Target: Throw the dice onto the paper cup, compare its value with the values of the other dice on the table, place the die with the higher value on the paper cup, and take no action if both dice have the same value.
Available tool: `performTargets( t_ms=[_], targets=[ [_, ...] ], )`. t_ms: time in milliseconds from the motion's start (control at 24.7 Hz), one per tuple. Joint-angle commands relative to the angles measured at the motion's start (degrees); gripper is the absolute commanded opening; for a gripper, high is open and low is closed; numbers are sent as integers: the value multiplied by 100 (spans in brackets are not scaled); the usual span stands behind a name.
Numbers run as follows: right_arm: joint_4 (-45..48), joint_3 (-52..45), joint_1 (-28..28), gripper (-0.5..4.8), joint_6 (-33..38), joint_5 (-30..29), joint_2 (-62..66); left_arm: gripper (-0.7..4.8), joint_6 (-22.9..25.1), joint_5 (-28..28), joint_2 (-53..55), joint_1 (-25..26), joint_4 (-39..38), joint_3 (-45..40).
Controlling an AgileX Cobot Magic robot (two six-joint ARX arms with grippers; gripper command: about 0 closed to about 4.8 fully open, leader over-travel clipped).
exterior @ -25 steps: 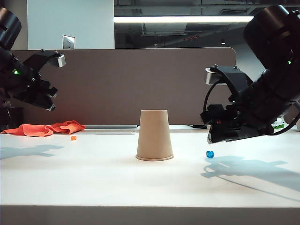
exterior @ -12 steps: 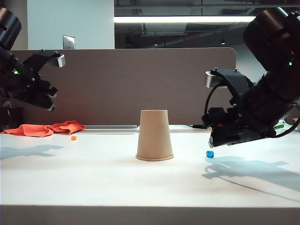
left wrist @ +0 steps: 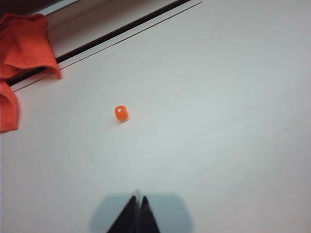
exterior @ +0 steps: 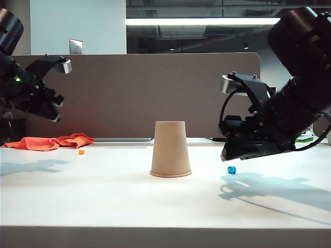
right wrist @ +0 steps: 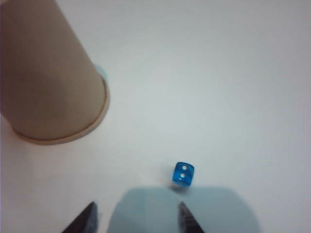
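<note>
Currently orange die (left wrist: 121,113) lies on table (exterior: 103,196) near red cloth (exterior: 51,141), one pip up; blue die (right wrist: 183,174) right of upturned paper cup (exterior: 170,150); left gripper (left wrist: 137,213) clenched, empty, raised; right gripper (right wrist: 138,216) partly open above blue die.

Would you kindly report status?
Left gripper shut, above orange die. Right gripper open over blue die. Paper cup upside-down. Path clear.

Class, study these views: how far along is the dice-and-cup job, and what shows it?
Done: the orange die lies thrown on the table, one pip up; the blue die shows two.
In hand: the right gripper, jaws open, hovers by the blue die; the left gripper is shut and empty.
Left: putting the blue die on the upturned paper cup.
</note>
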Motion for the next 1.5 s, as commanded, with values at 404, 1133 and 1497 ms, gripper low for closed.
performTargets(
  t_ms=[404,1133,1497],
  targets=[
    [535,42,4,212,-9,490,177,-5,-83,42,-31,-7,365,9],
    [1215,151,4,212,101,737,885,-5,-85,146,-31,-9,367,9],
    [1272,267,4,211,114,935,986,-5,-85,146,-31,-9,367,9]
  ],
)
